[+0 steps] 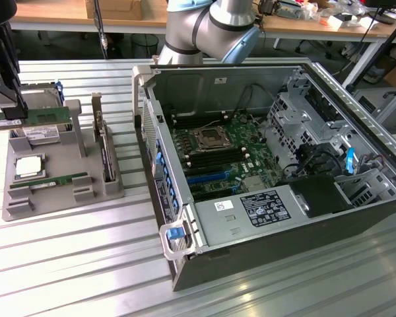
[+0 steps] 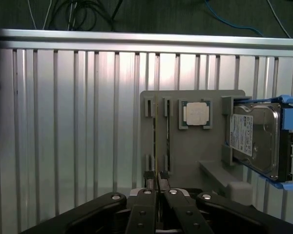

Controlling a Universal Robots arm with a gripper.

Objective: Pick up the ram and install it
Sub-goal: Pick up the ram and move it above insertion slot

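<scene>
— What colour is the ram (image 1: 49,115)?
— Green, like the motherboard (image 1: 231,148). The gripper (image 2: 156,176) is black
— And the tray (image 1: 26,205)?
— Plain grey, on a ribbed silver table (image 1: 86,264). The processor (image 1: 28,166) is silver, the hard drive (image 2: 256,141) silver with a white label and blue rails
— The case (image 1: 251,257)?
— Dark grey, with a blue latch (image 1: 175,232)

Your ribbed metal counter (image 1: 66,264) catches bright glare from overhead. On the far side you have a wooden bench (image 1: 53,13) carrying a cardboard box (image 1: 115,8), a dark bin (image 1: 144,46) beneath it, and cables (image 2: 75,9) trailing over the dark floor (image 2: 176,17).
</scene>
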